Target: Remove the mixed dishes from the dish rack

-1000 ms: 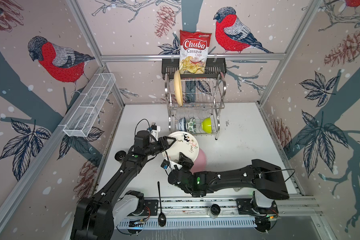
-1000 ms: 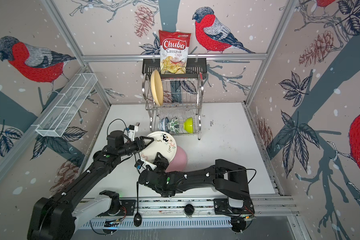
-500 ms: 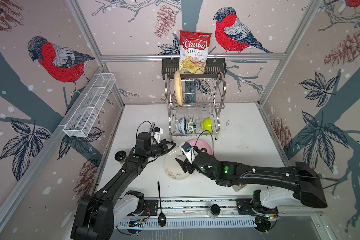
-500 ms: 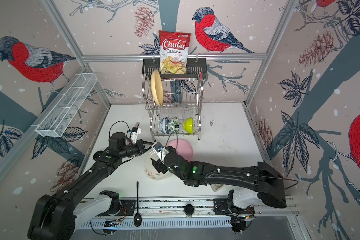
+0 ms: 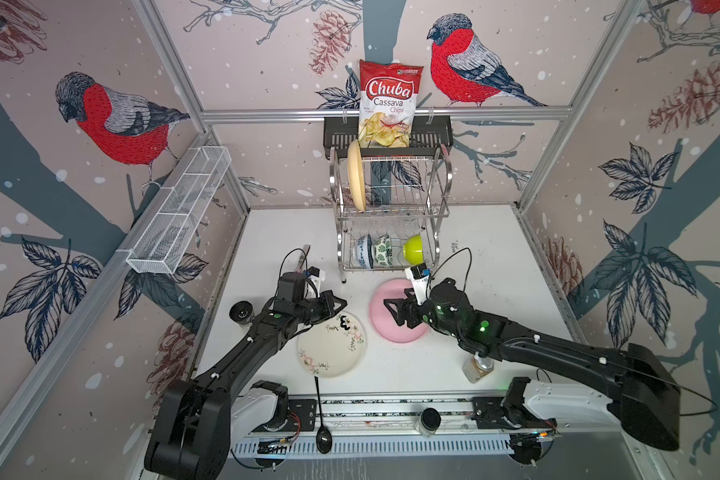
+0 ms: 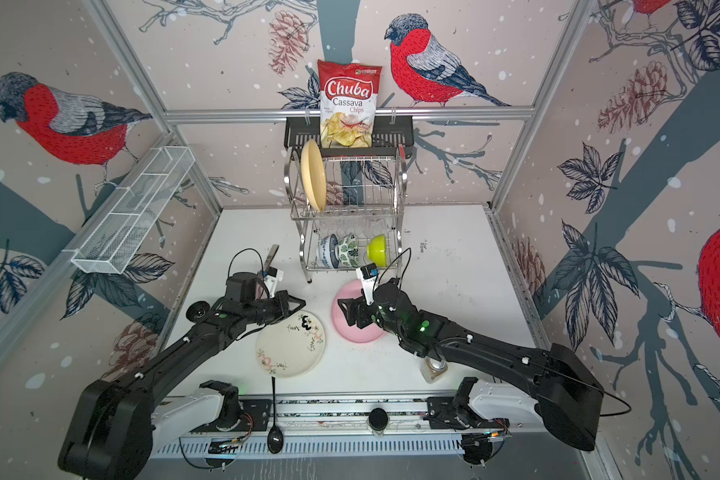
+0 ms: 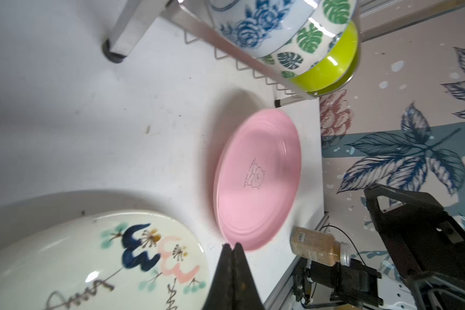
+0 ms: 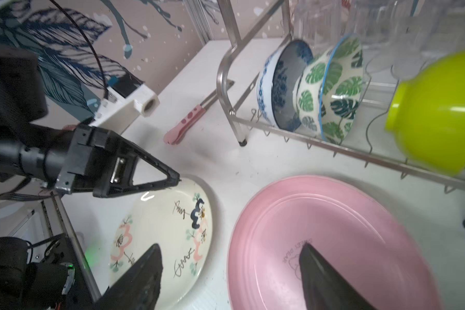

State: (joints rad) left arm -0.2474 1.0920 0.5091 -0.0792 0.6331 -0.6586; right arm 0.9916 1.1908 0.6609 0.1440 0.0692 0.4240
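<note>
Top views, dish rack: it stands at the back middle of the desk, with two tiers.
Top views, yellow plate: upright on its edge at the left end of the upper tier.
Top views, bowls: the blue-white bowl, green-leaf bowl and lime green bowl lie on their sides in the lower tier, in this order from the left.
Top views, pink plate: on the desk just in front of the rack.
Top views, cream plate: flat on the desk, to the left of the pink plate and apart from it.
Top views, left gripper: closed and holding nothing, with its tip near the far rim of the cream plate.
Top views, right gripper: wide open over the pink plate, holding nothing.
Left wrist, gripper: the two fingers are pressed together beside the cream plate's rim. The pink plate's edge is blurred.
Left wrist, spice jar: beyond the pink plate, near the desk's edge.
Right wrist, gripper: the fingers are far apart and empty, one of them above the pink plate.
Right wrist, clear tumblers: seen faintly behind the bowls.
</note>
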